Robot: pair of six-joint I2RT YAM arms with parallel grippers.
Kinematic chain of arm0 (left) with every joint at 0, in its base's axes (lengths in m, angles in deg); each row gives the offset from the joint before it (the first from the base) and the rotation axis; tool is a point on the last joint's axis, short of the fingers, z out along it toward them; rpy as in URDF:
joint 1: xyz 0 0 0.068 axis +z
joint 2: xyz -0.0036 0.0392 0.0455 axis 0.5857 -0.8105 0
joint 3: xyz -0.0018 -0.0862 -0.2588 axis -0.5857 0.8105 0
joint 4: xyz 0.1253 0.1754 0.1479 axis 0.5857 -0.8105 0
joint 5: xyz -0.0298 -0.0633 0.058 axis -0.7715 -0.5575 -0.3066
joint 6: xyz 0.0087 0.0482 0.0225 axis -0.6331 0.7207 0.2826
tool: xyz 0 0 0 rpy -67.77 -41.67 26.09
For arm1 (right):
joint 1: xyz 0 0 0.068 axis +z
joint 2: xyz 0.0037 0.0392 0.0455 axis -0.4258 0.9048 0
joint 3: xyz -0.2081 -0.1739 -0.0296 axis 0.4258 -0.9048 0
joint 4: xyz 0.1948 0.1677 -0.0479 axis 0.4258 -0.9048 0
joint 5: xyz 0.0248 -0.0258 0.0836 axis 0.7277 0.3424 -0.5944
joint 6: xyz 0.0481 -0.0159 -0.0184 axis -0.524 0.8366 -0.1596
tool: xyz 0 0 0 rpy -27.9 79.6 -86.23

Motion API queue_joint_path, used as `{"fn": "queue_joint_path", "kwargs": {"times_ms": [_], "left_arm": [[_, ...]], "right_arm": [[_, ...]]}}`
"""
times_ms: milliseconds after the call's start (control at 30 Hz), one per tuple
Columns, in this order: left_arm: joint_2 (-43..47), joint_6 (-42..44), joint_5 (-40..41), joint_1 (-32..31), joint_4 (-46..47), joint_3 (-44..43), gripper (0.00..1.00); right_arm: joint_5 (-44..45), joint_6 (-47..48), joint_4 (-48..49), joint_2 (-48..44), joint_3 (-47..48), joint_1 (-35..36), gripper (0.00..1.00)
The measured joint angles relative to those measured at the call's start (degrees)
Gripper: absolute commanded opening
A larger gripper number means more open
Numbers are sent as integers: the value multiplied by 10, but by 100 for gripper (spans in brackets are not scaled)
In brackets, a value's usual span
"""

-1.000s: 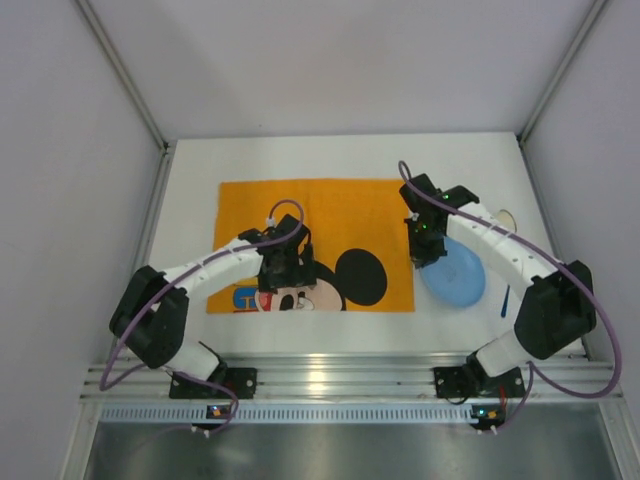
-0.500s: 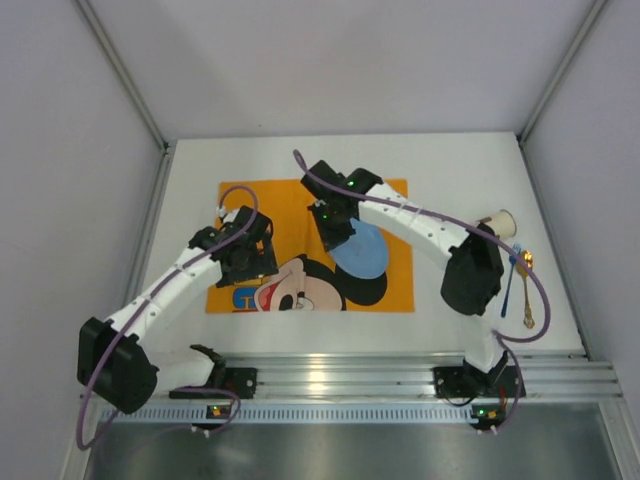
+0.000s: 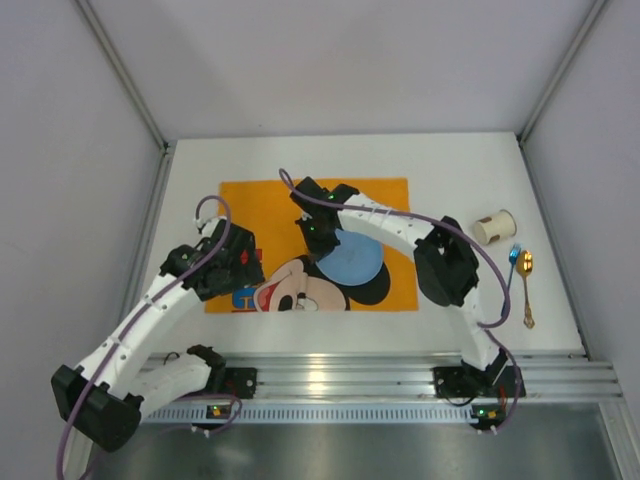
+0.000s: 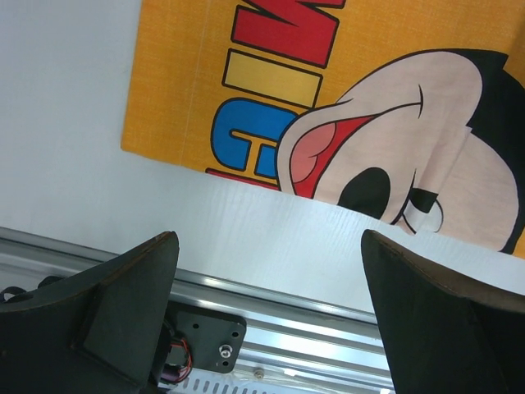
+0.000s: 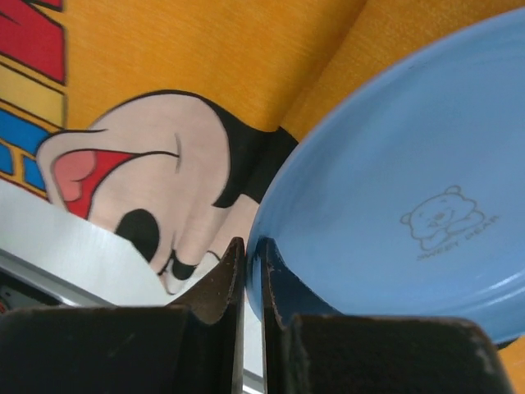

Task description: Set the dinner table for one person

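Observation:
The white dinner table [image 3: 470, 170] carries an orange Mickey Mouse placemat [image 3: 260, 205]. My right gripper [image 3: 318, 232] is shut on the rim of a blue plate [image 3: 350, 258] and holds it over the placemat's middle. In the right wrist view the plate [image 5: 410, 189] shows a small bear print and its edge sits pinched between the fingers [image 5: 221, 279]. My left gripper [image 3: 232, 272] is open and empty over the placemat's near left corner. In the left wrist view its fingers [image 4: 135, 287] stand wide apart above the placemat [image 4: 246, 49] and the table's front strip [image 4: 246, 238].
A paper cup [image 3: 494, 226] lies on its side at the right. A blue fork [image 3: 512, 268] and a gold spoon [image 3: 526, 290] lie beside it near the right edge. The aluminium rail [image 3: 340, 378] runs along the front. Grey walls enclose the table.
My right gripper carried the blue plate left, from the bare table at the right onto the placemat. My left gripper drew back toward the left and up, to the placemat's near left corner.

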Motion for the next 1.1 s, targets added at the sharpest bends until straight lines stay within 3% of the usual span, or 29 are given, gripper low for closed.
{"fn": "queue_joint_path", "kwargs": {"times_ms": [233,467,600,900,1100], "left_arm": [[29,-7,5,0,-19,8,98],[19,-7,5,0,-19,8,98],[12,-6,5,0,-19,8,98],[13,-5,5,0,-19,8,98],[18,-5,9,0,-19,8,98]], "right_arm": [[-10,0,82,-49,-188,-50,0],[-16,0,109,-84,-234,-70,0],[-7,0,85,-85,-214,-70,0],[4,-1,10,-83,-63,-61,0],[-28,-3,-3,-31,25,-44,0]]}}
